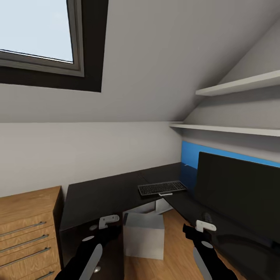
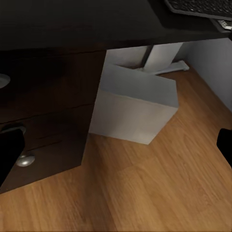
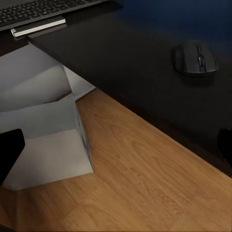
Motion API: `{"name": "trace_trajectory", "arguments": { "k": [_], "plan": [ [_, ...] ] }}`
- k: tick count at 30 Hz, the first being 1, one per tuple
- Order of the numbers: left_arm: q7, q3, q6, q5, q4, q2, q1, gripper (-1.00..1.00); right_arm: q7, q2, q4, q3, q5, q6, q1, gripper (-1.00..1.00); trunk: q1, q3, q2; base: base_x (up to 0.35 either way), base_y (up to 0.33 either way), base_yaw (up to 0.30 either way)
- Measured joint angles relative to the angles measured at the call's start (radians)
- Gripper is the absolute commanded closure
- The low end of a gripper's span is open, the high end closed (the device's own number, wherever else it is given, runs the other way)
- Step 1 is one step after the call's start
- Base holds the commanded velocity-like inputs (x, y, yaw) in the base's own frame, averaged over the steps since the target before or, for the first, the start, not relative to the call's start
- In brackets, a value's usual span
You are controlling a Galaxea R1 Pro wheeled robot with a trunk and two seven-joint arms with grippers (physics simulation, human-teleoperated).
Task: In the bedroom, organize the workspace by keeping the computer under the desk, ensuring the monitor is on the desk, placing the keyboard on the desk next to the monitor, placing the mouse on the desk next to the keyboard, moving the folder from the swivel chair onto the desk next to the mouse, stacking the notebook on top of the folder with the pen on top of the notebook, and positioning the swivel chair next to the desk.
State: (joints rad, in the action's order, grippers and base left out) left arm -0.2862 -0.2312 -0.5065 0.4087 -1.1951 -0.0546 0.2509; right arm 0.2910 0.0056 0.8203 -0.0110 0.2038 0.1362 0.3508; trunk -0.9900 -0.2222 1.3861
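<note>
The desk carries the monitor along its right wing and the keyboard at the inner corner, long axis along the front edge. The computer stands on the floor in the opening under the desk. The mouse lies near the right edge, ahead of the right gripper, the nearer one; both pairs of fingers stand wide and empty.

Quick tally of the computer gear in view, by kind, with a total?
Monitor: 1
Keyboard: 1
Mouse: 1
Computer tower: 1
Total: 4
</note>
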Motion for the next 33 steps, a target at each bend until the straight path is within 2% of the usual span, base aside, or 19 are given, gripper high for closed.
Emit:
{"name": "trace_trajectory", "arguments": {
  "k": [33],
  "plan": [
    [0.002,-0.003,0.0,-0.004,0.0,-0.001,0.0,-1.0,0.0,0.001,0.0,-0.001,0.001,0.0,0.0,-1.0,0.0,0.0,0.0,0.025,0.0,0.0]
  ]
}}
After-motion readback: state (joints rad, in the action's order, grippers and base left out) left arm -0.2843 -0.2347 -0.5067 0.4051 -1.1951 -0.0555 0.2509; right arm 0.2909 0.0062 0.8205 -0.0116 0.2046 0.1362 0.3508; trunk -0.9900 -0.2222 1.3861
